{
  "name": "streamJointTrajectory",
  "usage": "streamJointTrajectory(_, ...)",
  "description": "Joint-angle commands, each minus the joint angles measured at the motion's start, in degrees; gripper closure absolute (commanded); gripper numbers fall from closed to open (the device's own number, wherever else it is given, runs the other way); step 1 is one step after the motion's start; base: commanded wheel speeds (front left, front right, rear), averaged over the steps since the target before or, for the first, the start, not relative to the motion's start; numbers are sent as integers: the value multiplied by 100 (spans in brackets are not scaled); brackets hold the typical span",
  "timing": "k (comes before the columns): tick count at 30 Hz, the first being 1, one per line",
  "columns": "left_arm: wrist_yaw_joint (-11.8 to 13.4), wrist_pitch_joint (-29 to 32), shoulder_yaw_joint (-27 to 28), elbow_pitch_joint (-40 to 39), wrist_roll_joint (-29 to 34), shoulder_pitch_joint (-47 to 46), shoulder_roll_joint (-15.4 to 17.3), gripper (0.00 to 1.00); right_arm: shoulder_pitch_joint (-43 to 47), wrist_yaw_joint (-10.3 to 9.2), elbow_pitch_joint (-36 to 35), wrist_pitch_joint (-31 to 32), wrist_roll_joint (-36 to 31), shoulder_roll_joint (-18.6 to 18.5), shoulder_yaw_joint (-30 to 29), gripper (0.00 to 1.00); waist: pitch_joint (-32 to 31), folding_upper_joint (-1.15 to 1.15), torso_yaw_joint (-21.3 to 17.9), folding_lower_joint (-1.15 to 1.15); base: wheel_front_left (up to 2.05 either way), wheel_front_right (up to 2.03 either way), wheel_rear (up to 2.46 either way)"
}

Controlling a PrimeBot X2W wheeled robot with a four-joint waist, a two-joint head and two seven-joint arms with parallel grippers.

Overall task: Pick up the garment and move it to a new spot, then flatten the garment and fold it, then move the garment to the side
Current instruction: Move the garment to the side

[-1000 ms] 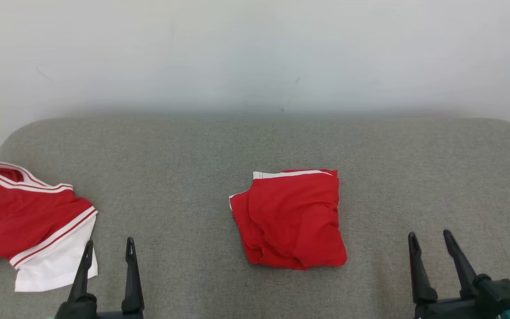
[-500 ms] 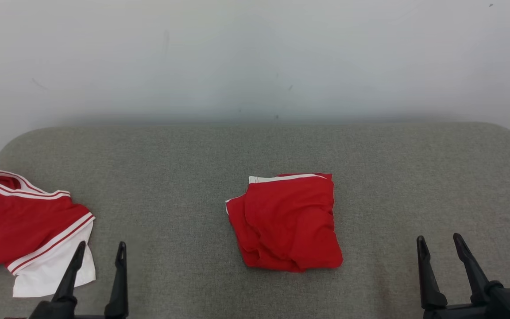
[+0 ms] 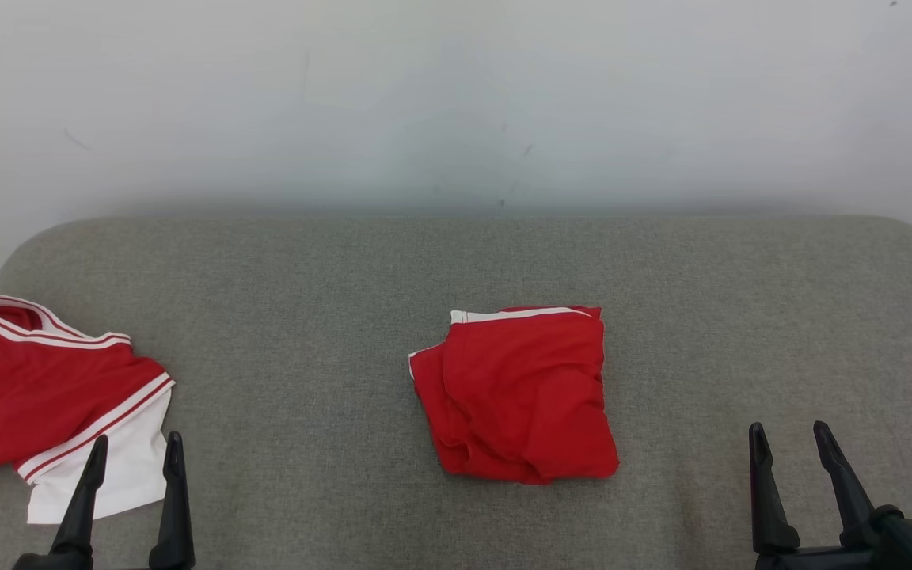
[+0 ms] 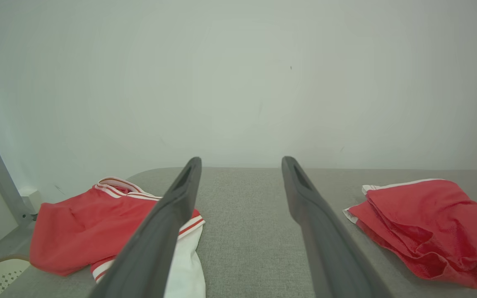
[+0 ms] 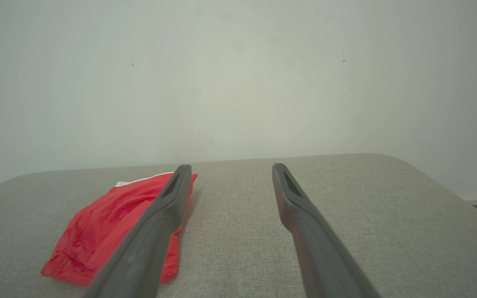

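Folded garment (image 3: 515, 393): red, white trim, centre of grey cushion (image 3: 456, 269)
Second garment (image 3: 36, 396): red and white, crumpled, far left
Left gripper (image 3: 137, 438): jaws apart, empty
Right gripper (image 3: 788, 427): jaws apart, empty

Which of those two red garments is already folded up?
The plain red bundle in the middle; the striped jersey at the left lies spread and rumpled.

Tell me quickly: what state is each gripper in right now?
Left gripper: open, holding nothing.
Right gripper: open, holding nothing.
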Motion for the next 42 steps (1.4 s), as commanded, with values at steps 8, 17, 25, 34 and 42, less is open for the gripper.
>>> streamJointTrajectory(8,33,186,-47,145,74,122,132,0,-29,-8,67,17,13,41,4,0,-32,0,42,0,0,0,0)
streamJointTrajectory(17,37,513,-115,143,-8,148,206,0,-39,-7,85,107,-9,47,3,0,-36,0,45,0,0,0,0)
streamJointTrajectory(25,93,581,-112,91,-27,162,253,0,-21,-7,97,128,-30,52,-26,0,-40,0,32,0,0,0,0)
streamJointTrajectory(34,125,577,-140,70,-41,158,288,0,-19,-7,112,146,-12,59,-42,0,-31,0,31,0,0,0,0)
streamJointTrajectory(42,203,502,-134,57,-32,80,271,0,-237,-7,231,223,194,65,93,0,-23,0,107,0,0,0,0)
